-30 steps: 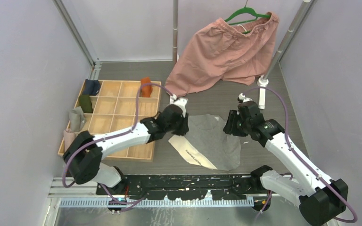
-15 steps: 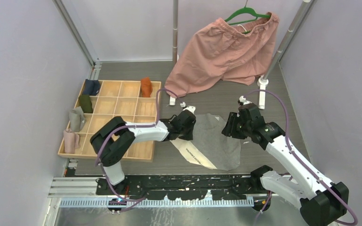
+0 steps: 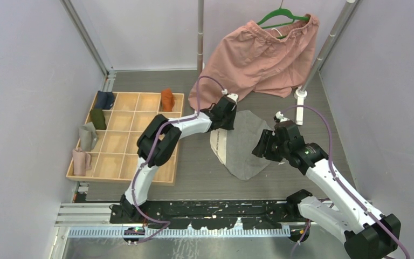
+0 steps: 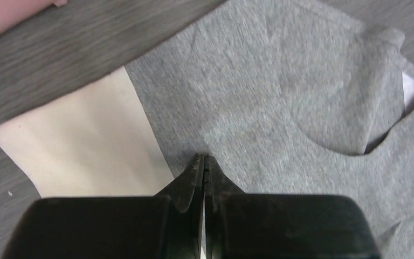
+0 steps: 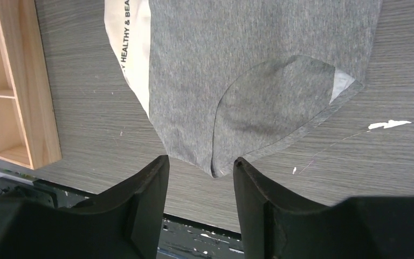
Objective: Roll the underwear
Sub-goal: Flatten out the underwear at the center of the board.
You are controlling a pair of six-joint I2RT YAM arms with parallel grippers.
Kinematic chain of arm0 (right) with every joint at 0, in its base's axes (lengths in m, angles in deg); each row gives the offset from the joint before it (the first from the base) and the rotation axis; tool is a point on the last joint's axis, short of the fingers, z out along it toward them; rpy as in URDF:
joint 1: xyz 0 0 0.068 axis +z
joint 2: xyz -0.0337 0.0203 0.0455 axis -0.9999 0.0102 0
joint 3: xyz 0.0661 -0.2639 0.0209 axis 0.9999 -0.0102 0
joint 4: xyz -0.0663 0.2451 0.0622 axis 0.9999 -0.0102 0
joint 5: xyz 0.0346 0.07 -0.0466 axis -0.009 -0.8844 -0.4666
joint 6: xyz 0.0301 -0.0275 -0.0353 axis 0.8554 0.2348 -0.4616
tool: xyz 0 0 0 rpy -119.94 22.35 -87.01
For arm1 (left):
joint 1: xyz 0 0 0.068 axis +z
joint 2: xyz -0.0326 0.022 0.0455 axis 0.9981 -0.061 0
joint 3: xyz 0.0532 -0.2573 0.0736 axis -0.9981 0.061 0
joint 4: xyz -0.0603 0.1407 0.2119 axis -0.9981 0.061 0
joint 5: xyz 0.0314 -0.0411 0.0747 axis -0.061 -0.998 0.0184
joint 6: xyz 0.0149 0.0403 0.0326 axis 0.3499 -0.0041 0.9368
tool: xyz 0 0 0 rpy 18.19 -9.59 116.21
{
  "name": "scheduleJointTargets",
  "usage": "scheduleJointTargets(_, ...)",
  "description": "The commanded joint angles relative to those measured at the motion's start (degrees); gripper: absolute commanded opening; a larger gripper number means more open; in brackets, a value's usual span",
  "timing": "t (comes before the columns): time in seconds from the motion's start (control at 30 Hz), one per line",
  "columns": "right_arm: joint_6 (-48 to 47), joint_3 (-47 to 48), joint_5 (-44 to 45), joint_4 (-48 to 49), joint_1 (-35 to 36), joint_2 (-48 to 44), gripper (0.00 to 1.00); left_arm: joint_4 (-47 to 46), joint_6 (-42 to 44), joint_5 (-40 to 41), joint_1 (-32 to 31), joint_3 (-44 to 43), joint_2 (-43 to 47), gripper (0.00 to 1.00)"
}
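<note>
Overhead camera looks down from behind; wrist cameras closely share grey underwear (image 3: pixel 248 144).

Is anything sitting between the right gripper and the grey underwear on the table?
Nothing visible does. The right gripper hangs open above the near corner of the grey underwear, only cloth and table showing between its fingers. The left gripper pinches the cloth inside the far edge.

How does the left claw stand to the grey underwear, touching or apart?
Touching. In the left wrist view the shut left claw nips the grey underwear beside its cream band.
</note>
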Motion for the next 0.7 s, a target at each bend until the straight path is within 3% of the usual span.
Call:
scheduleJointTargets(0.0,1.96,-0.70,1.12,2.14,0.04,-1.72,0.54,0.37,3.21,-2.77,-0.59,1.63,4.68,0.01)
scheduleJointTargets(0.17,2.77,-1.62,4.12,5.73,0.07,0.29,0.56,-5.88,-0.12,-2.26,-1.13,14.53,19.93,0.05)
scheduleJointTargets(0.3,2.78,-0.49,6.01,8.07,-0.02,4.59,0.50,-9.55,-3.92,-3.07,-2.75,25.09,27.84,0.05)
scheduleJointTargets(0.47,2.94,0.17,7.92,9.60,0.04,6.85,0.49,-13.29,-4.62,-3.79,-10.06,30.20,26.93,0.05)
scheduleJointTargets(0.67,2.11,2.89,9.35,9.31,-0.01,8.99,0.53,-15.08,-4.50,-1.00,-13.65,30.66,21.25,0.05)
